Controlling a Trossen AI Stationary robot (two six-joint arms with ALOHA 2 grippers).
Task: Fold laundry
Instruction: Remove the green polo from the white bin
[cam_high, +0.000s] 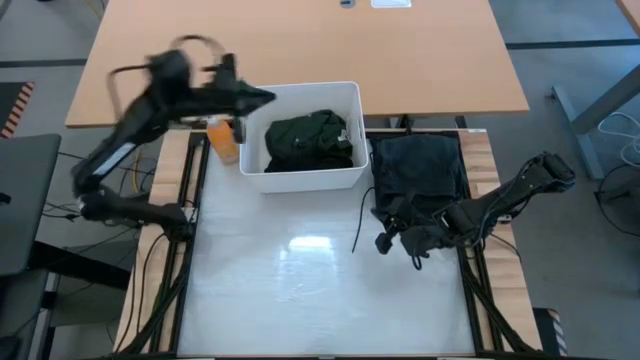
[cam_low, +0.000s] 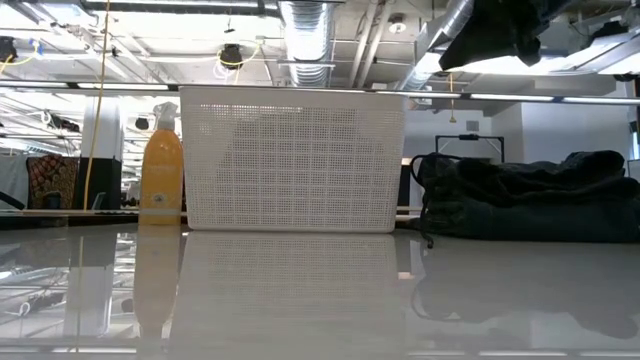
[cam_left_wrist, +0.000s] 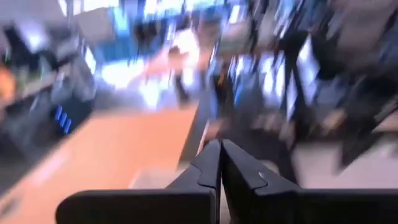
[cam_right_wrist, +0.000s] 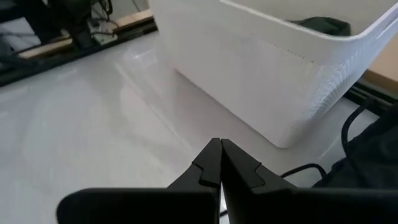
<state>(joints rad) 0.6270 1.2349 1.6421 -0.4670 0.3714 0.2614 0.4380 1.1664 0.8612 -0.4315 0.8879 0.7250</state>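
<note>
Laundry is sitting in two places: a green shirt (cam_high: 308, 138) in the bin (cam_high: 300, 178), dark clothes (cam_high: 418, 168) beside it. We are holding our left gripper (cam_high: 262, 97), fingers pinched together on nothing, over the bin's corner, seemingly mid-swing. Our right gripper (cam_high: 383, 241) is resting closed, empty, near the dark clothes.

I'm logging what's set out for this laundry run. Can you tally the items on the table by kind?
Garments: 2, a dark green shirt in the bin and a dark folded pile beside it; the pile may hold more than one piece, cannot tell.
White plastic bins: 1
Orange spray bottles: 1
Total: 4
</note>
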